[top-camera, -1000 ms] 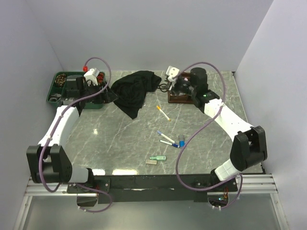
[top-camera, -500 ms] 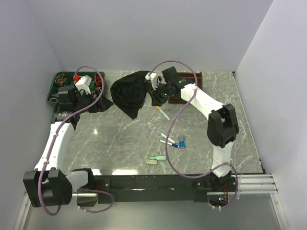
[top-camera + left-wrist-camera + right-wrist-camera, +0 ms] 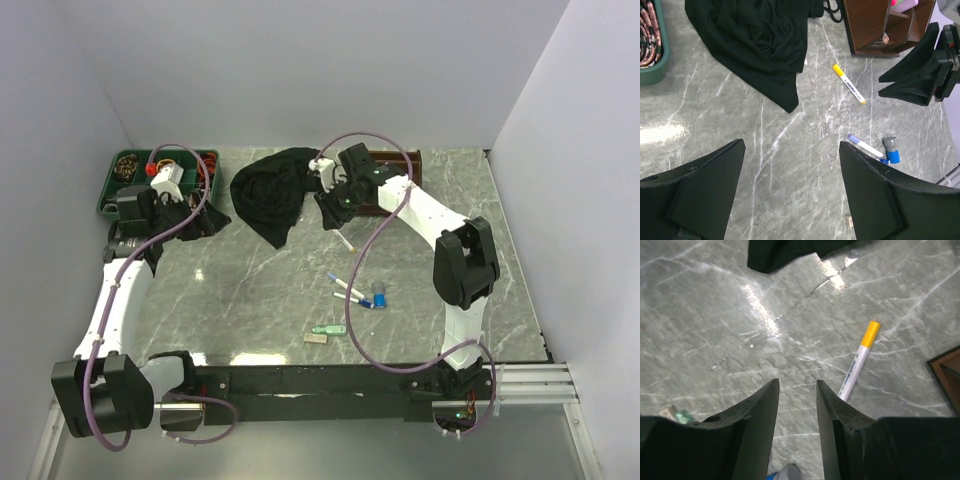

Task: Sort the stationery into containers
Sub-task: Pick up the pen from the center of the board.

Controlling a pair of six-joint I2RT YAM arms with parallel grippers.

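Observation:
The stationery lies loose on the marble: a yellow-capped marker point(image 3: 345, 241) point(image 3: 857, 362) point(image 3: 849, 84), blue-capped pens point(image 3: 348, 288) point(image 3: 865, 146), a blue and grey piece point(image 3: 379, 297) point(image 3: 891, 150), a green highlighter point(image 3: 328, 330) and a small eraser point(image 3: 316, 339). My right gripper point(image 3: 330, 218) point(image 3: 796, 385) hovers open just left of the yellow-capped marker, nothing between its fingers. My left gripper point(image 3: 205, 220) point(image 3: 792, 145) hangs wide open and empty beside the dark green tray point(image 3: 112, 192). The brown wooden organiser point(image 3: 392, 160) point(image 3: 875, 25) stands behind the right arm, pink pieces inside.
A large black cloth point(image 3: 272, 190) point(image 3: 760, 45) lies crumpled between the tray and the organiser. The green tray holds small items in its compartments. Walls close the table at the back and both sides.
My right arm has swung from over the organiser to the left and down, above the yellow-capped marker. My left gripper has drawn back a little from the green tray.

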